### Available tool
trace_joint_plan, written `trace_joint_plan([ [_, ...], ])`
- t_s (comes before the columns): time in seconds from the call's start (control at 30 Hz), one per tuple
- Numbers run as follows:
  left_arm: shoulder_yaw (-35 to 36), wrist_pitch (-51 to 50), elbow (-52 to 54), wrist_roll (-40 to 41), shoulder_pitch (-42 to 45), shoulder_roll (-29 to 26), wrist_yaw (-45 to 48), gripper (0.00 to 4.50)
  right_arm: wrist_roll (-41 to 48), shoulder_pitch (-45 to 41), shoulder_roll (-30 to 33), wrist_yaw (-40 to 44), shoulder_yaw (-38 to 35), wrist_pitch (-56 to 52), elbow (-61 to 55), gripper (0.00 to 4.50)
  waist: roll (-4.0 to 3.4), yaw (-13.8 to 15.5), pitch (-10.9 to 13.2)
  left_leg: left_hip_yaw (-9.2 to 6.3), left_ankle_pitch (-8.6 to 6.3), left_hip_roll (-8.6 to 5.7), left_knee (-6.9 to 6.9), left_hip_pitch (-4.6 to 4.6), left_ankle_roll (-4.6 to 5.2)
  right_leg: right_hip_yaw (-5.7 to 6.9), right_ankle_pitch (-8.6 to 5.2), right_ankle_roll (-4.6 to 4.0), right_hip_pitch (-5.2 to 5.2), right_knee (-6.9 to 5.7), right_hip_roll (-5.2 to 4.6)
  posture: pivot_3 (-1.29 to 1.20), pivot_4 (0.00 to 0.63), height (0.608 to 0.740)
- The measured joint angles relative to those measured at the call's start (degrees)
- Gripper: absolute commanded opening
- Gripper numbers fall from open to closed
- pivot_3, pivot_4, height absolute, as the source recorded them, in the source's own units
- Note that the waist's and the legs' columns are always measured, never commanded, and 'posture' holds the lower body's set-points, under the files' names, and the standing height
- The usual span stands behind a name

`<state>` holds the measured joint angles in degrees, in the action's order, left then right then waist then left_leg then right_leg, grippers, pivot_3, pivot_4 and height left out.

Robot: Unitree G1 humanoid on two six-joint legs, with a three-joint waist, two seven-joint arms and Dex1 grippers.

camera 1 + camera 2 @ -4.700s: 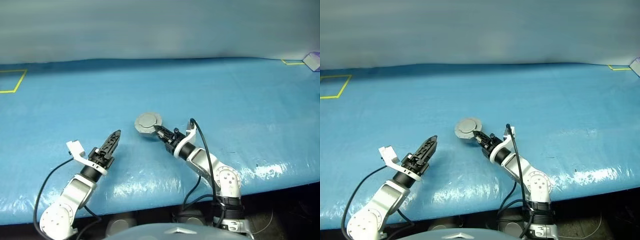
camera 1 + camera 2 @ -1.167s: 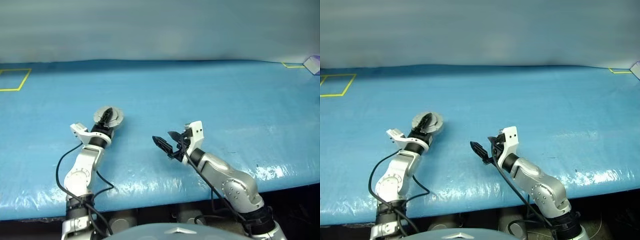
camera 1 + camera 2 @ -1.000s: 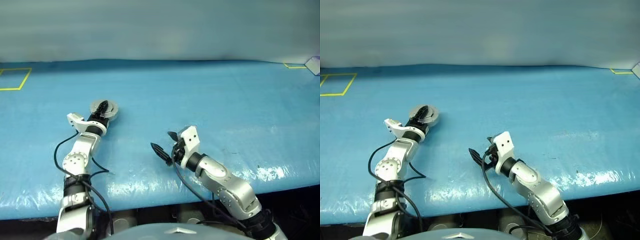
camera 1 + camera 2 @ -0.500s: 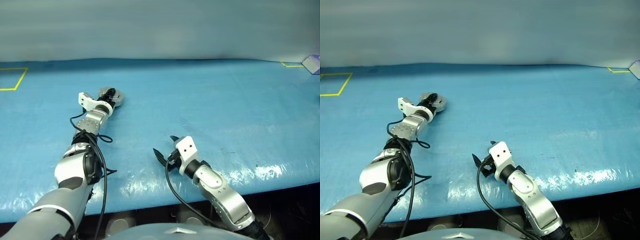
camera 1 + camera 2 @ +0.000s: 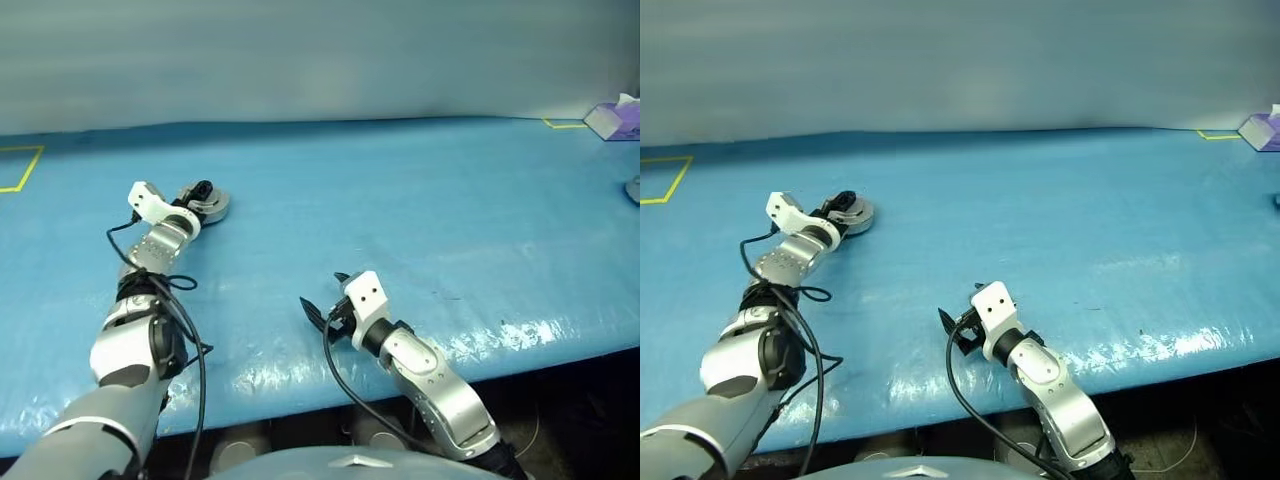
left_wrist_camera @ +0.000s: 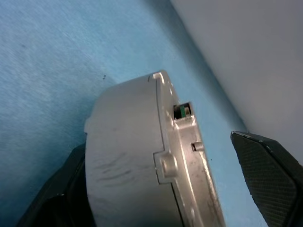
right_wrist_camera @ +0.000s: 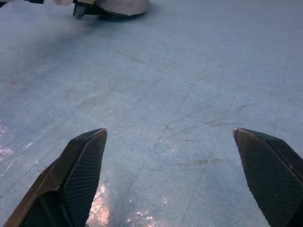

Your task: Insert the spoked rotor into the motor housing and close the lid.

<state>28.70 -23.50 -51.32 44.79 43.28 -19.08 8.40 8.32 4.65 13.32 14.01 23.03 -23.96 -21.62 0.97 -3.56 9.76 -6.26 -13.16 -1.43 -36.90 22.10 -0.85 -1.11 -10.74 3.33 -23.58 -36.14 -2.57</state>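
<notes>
My left jaws [image 5: 203, 190] have just sprung wide around the shut housing [image 5: 211, 205], now resting far left on the bench [image 5: 420, 200]. Right jaws [image 5: 320, 305] gape empty. Looks finished.

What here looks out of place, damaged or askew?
Nothing stands out. The motor housing sits flat on the blue table with its lid shut. The left gripper is open around it. The right gripper is open.
</notes>
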Motion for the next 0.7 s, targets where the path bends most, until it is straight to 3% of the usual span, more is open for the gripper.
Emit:
trace_joint_plan([
  [0.27, 3.35, -15.68, 33.63, 5.8, -23.06, 0.11, -5.98, 4.45, 0.61, -1.07, -0.95, 2.24, -0.43, -2.85, 0.5, 4.5, -0.16, -0.31, -0.31, 0.28, -0.01, 0.08, 0.55, -0.53, -0.02, -0.42, -0.08, -0.12, 0.08, 0.0, -0.03, 0.0, 0.15, 0.74],
  [0.43, -0.13, -20.89, 55.31, 7.76, -41.81, -1.0, 0.18, 4.45, 3.61, -0.54, -2.12, 3.96, -4.18, -2.33, 0.59, 4.5, -0.21, 0.14, -0.35, 0.39, -0.02, 0.04, 0.7, -0.49, -0.03, -0.48, -0.26, -0.42, 0.04, 0.13, -0.08, 0.0, 0.15, 0.74],
  [0.53, -6.46, -16.21, 65.22, 1.73, -51.33, -1.74, 5.32, 4.45, 5.57, 0.86, -4.09, 5.45, -6.67, 2.93, 1.15, 4.5, -0.15, 1.15, -0.34, 0.45, -0.02, 0.05, 0.72, -0.44, -0.04, -0.45, -0.29, -0.47, 0.01, 0.16, -0.06, 0.0, 0.15, 0.74],
  [0.63, -12.43, -1.89, 69.67, -10.56, -58.72, -0.64, 8.69, 4.45, 5.17, 2.3, -5.26, 5.68, -8.09, 10.41, 3.62, 4.5, -0.14, 1.74, -0.34, 0.5, -0.04, 0.17, 0.74, -0.39, -0.07, -0.46, -0.31, -0.49, -0.04, 0.21, -0.08, 0.0, 0.15, 0.74],
  [0.7, -13.34, 4.99, 70.15, -14.46, -61.03, 1.49, 10.08, 4.45, 4.61, 3.24, -5.61, 5.33, -9.05, 12.98, 5.49, 4.5, -0.14, 2.13, -0.34, 0.57, -0.05, 0.44, 0.74, -0.35, -0.08, -0.46, -0.31, -0.49, -0.09, 0.22, -0.12, 0.0, 0.15, 0.74],
])
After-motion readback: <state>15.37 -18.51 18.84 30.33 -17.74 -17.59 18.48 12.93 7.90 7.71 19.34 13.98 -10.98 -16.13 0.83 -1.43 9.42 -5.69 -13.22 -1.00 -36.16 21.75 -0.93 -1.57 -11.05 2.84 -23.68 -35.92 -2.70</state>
